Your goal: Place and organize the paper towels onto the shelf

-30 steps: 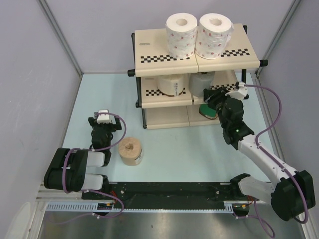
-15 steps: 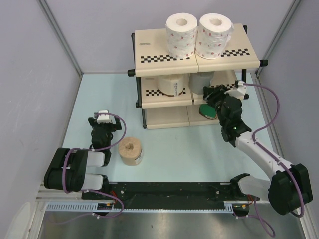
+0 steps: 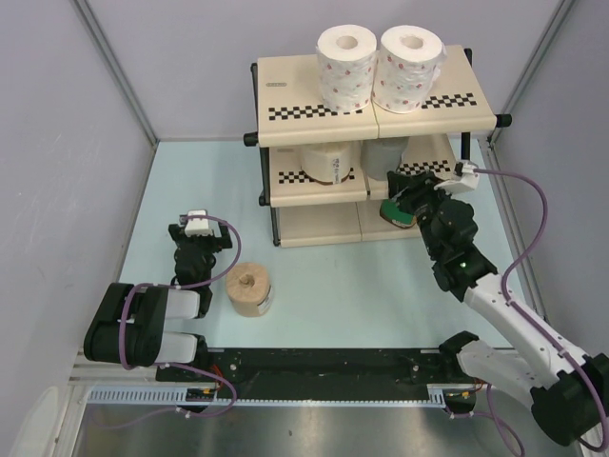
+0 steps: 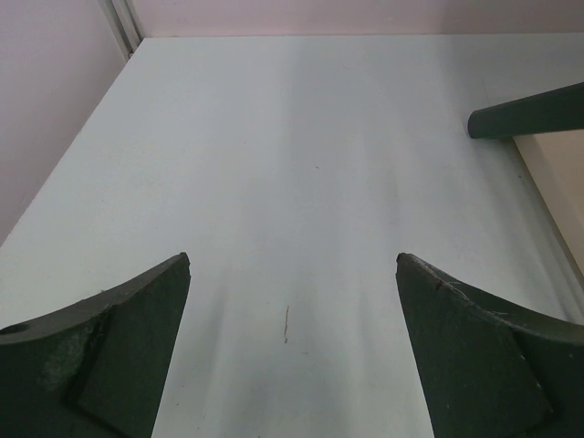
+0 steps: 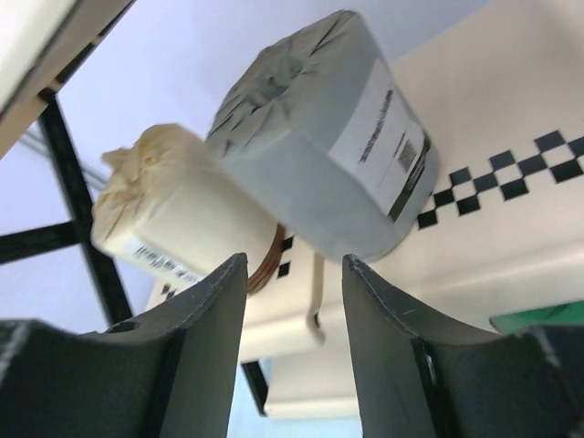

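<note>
On the shelf (image 3: 285, 71), two white red-dotted paper towels (image 3: 345, 65) (image 3: 410, 67) stand on the top tier. A cream roll (image 3: 326, 162) (image 5: 169, 224) and a grey roll (image 3: 384, 155) (image 5: 315, 137) sit on the middle tier. A green roll (image 3: 393, 212) lies at the lower tier's right, partly hidden under my right gripper (image 3: 400, 188) (image 5: 294, 265). That gripper is open, with nothing between its fingers, and faces the middle tier's front edge. A tan-brown roll (image 3: 249, 288) stands on the table beside my left gripper (image 3: 195, 235) (image 4: 292, 265), which is open and holds nothing.
Grey walls close in the light-blue table (image 3: 333, 286) on the left, back and right. A black rail (image 3: 324, 367) runs along the near edge between the arm bases. The shelf's black frame tube (image 4: 529, 111) shows at the right of the left wrist view.
My right arm's elbow has swung down and to the right while its gripper stayed at the shelf front, jaws a little wider. The left arm has not moved.
</note>
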Controlling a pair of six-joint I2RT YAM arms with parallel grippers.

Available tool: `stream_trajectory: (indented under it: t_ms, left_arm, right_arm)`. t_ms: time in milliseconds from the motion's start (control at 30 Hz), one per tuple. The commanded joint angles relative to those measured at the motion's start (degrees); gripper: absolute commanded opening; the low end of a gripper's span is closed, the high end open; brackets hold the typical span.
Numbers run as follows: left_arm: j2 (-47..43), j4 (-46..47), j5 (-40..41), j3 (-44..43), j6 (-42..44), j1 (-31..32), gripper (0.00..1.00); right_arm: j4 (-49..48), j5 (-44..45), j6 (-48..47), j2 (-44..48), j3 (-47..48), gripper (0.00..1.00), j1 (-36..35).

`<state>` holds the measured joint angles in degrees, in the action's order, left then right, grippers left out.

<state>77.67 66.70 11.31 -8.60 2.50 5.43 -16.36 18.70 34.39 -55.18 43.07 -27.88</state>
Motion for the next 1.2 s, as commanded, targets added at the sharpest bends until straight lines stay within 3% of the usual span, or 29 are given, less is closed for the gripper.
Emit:
stream_trajectory:
  t_ms: [0,533,1067,1133,1167]
  left_arm:
    - [-0.85,2.21,-1.20,-0.72,-0.31,-0.25,1.00]
    - [-0.85,2.12,-1.20,-0.72,-0.31,-0.25,1.00]
    - [-0.85,2.21,-0.94,-0.46,-0.31,-0.25,1.00]
    - [-2.86,1.78,8.60,-0.71,-1.35,1.15,1.00]
    - [-4.27,-0.23,9.07,-1.76,-1.53,1.86,1.00]
  right_arm:
    - [6.94,1.08,-1.08,4.90,-0.61,0.53,-2.79]
    - [27.77,2.57,3.05,19.49,-4.13,0.60,-8.95]
    - [36.40,4.24,2.69,25.03,-5.36,0.66,-8.51]
    - [36.92,3.63,3.40,25.38,-5.54,0.67,-8.51]
    - [37.27,3.63,3.75,25.64,-5.71,0.67,-8.51]
